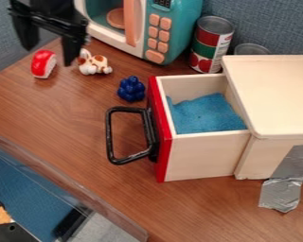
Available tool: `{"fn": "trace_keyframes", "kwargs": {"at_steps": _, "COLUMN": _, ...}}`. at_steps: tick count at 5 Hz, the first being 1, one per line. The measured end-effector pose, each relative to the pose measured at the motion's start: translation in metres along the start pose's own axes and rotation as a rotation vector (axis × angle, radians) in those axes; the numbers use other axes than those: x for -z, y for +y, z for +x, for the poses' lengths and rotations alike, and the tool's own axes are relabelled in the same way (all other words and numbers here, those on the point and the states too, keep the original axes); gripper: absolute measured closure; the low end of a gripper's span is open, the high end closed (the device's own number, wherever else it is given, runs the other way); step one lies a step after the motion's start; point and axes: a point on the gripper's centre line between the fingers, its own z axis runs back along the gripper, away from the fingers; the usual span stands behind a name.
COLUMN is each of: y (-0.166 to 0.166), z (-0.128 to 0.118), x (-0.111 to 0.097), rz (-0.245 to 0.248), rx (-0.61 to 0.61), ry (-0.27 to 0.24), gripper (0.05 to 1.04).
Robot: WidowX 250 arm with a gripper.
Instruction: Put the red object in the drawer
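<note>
At the lower left of the frame, a blue surface point(27, 177) lies beyond a see-through edge that runs diagonally beside the brown wooden worktop point(91, 172). At the lower right, a strip of grey tape point(281, 191) runs down the side of the pale wooden box point(274, 94) onto the worktop. Right of centre, the drawer point(204, 158) stands pulled out of the box, its red front and black handle point(110, 137) facing left, with blue lining point(208, 113) inside.

Farther back, a dark blue knobbly toy point(131, 89) sits just beside the drawer's back left corner. At the upper left, the red object point(42, 61), with a white side, lies on the worktop, outside the drawer, near a white and brown toy animal point(93, 63). The black gripper point(50, 53) hangs over that area, its fingers point(70, 49) wide apart and holding nothing. Behind are a red and green can point(211, 45), another can point(251, 48), a teal and white toy microwave point(182, 28) and a blue-grey wall point(274, 23).
</note>
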Motion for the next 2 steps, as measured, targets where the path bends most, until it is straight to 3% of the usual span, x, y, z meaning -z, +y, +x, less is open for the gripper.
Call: {"fn": "trace_keyframes", "kwargs": {"at_steps": 2, "y": 0.039, "z": 0.035, "x": 0.046, "rz": 0.001, "rx": -0.030, "ry": 0.039, "gripper": 0.083}}
